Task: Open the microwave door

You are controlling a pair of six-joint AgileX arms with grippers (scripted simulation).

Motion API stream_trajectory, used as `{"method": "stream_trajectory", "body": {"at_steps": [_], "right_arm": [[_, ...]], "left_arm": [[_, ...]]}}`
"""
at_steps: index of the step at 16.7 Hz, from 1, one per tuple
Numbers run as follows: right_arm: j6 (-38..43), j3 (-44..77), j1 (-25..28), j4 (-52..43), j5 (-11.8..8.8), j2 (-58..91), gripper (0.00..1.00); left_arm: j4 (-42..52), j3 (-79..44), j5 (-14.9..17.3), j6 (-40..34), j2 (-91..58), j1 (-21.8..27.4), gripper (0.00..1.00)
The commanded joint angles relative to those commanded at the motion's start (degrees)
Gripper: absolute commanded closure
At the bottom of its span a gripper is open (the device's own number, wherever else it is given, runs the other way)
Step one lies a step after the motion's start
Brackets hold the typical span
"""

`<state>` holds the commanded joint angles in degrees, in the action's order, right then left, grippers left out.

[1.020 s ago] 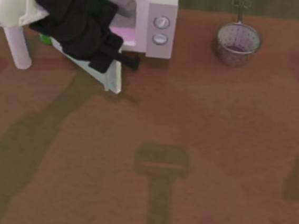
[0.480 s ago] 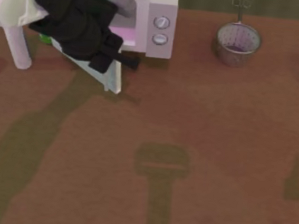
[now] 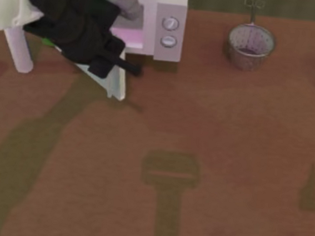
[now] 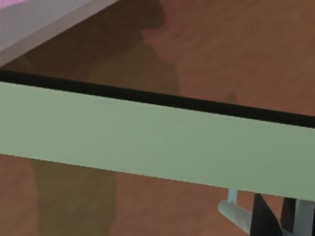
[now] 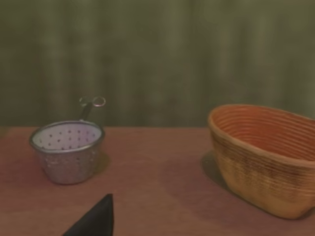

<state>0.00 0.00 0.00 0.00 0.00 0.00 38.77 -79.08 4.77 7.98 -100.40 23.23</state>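
Top view: the microwave (image 3: 155, 23) stands at the far edge of the table (image 3: 209, 156), left of centre, with its two round knobs (image 3: 170, 23) on the right-hand panel facing the camera. The microwave door (image 3: 113, 81) is swung part-way out toward the left, so that the pinkish interior (image 3: 129, 35) is exposed between the door and the knob panel. My left gripper (image 3: 121, 64) sits directly over the door's free edge, its dark fingers pointing toward the microwave's front; whether they are clamped on the handle or merely beside it cannot be told from above, since my arm covers the contact. Left wrist view: the door's pale green edge (image 4: 147, 142) fills the picture as a broad band with a dark upper rim, and a slim white handle (image 4: 236, 214) shows just beside one dark fingertip (image 4: 263, 219).

A metal strainer (image 3: 250, 44) stands well to the right of the microwave, apart from it. Right wrist view: a woven basket (image 5: 266, 155) stands beside that strainer. My right arm is parked at the right and only one dark tip of its gripper (image 5: 93, 221) shows, so its state cannot be told.
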Motion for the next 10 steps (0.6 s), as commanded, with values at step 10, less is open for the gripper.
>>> {"method": "stream_trajectory", "body": {"at_steps": [10], "right_arm": [[0.0,0.0,0.0,0.0,0.0,0.0,0.0]], "left_arm": [[0.28,2.52,3.19,6.02,2.34,-2.35,1.0]]}}
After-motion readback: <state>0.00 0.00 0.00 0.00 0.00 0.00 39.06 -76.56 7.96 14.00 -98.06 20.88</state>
